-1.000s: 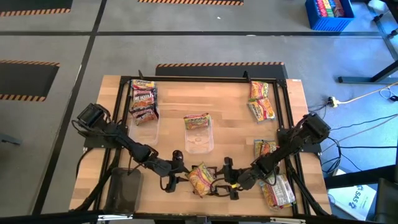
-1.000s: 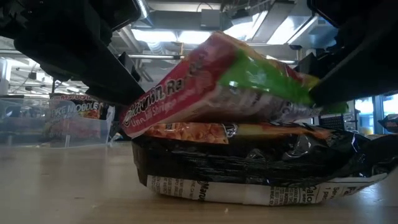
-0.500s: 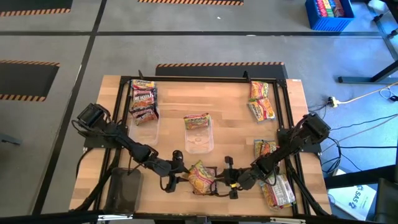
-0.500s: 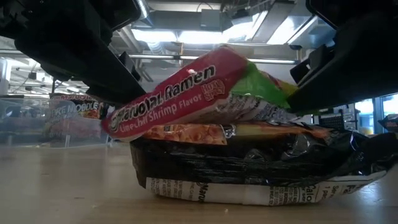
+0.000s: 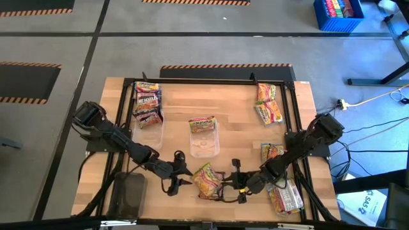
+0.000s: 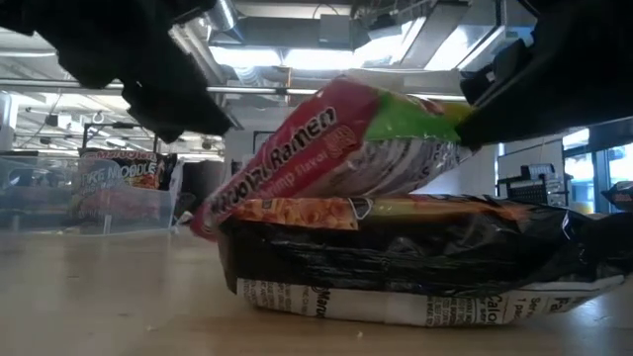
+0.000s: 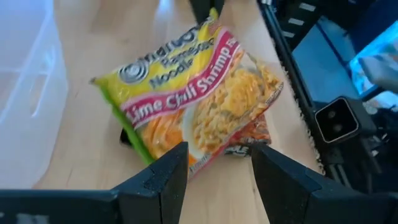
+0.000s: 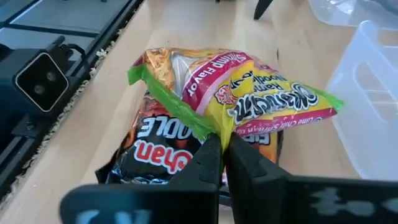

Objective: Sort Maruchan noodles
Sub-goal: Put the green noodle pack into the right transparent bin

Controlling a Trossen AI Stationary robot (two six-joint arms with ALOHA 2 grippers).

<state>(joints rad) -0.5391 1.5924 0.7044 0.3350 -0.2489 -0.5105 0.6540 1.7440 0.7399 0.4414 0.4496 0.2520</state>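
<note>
A red, yellow and green Lime Chili Shrimp noodle packet [image 5: 206,179] lies tilted on top of a black packet near the table's near edge. The black packet has an orange picture. My right gripper [image 8: 222,155] is shut on the top packet's right end. My left gripper [image 7: 214,180] stands open just left of the black packet, a little above the table, with nothing between its fingers. The top packet's low left end [image 6: 213,220] rests against the black packet. My right gripper pinches the top packet's green and yellow sealed edge [image 8: 217,127] between its two fingers, at the packet's right end. The fingers come slanting down from the table's right. That end [image 6: 450,119] is held up, so the packet tilts, its left end down on the black packet.
Two clear trays hold packets: one at far left [image 5: 148,115], one at centre [image 5: 204,137]. More packets lie at far right [image 5: 268,102], at mid right [image 5: 271,152] and near right [image 5: 285,195]. A black frame rail [image 5: 204,82] borders the table.
My right gripper has shut on the top packet's right edge. My left gripper has risen, still open. The packet's left end has sunk onto the black packet, while its right end stays raised.
</note>
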